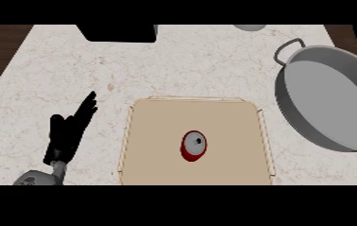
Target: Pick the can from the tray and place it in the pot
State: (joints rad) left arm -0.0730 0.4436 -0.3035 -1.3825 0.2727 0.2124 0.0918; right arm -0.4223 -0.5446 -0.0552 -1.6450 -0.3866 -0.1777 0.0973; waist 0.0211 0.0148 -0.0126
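A red can [194,145] with a grey top stands upright near the middle of a beige tray [157,126] at the lower centre of the head view. A large grey pot [322,102] with a loop handle sits at the right edge, partly cut off. My left hand [68,131] rests at the lower left, fingers straight and pointing up, well to the left of the tray and apart from the can. My right hand does not show.
A black block [117,32] lies at the counter's far edge, left of centre. A grey rounded object [249,27] peeks in at the far edge. Dark wood borders the marble counter [195,64] at both top corners.
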